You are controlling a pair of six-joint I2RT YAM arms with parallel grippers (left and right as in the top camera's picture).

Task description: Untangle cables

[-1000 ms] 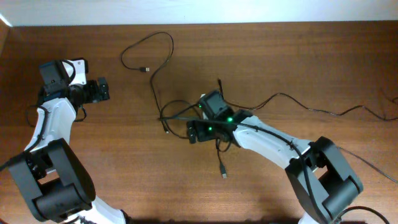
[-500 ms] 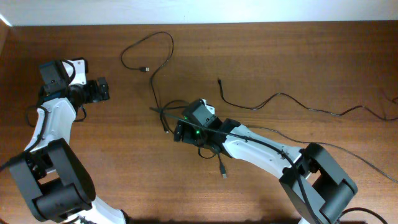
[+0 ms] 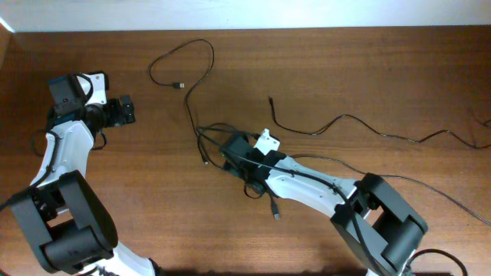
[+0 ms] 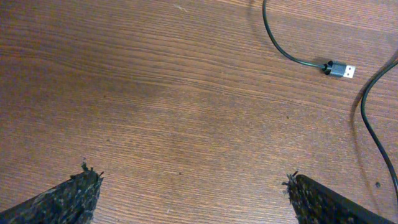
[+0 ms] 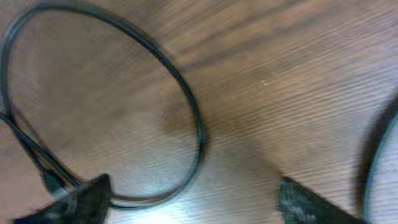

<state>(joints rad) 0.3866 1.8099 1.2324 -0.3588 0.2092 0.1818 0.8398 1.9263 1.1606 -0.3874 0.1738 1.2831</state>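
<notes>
Thin black cables lie on the wooden table. One cable loops from a plug (image 3: 179,85) around the back and down into a tangle (image 3: 207,138) at the middle. A second cable (image 3: 345,119) runs from mid-table to the right edge. A third plug end (image 3: 275,215) lies nearer the front. My right gripper (image 3: 222,147) is low over the tangle; in the right wrist view it (image 5: 193,202) is open, with a cable loop (image 5: 186,106) lying between its fingers. My left gripper (image 3: 126,111) is at the far left, open and empty (image 4: 196,193), with the plug (image 4: 341,70) ahead of it.
The table's back edge meets a white wall (image 3: 245,11). Thicker robot wires trail off at the right (image 3: 460,207). Another cable stretch runs along the right side of the left wrist view (image 4: 373,124).
My right gripper has stayed over the tangle and its wrist has rolled over, white cap now up. The tangled loops shifted slightly. The left arm has not moved.
</notes>
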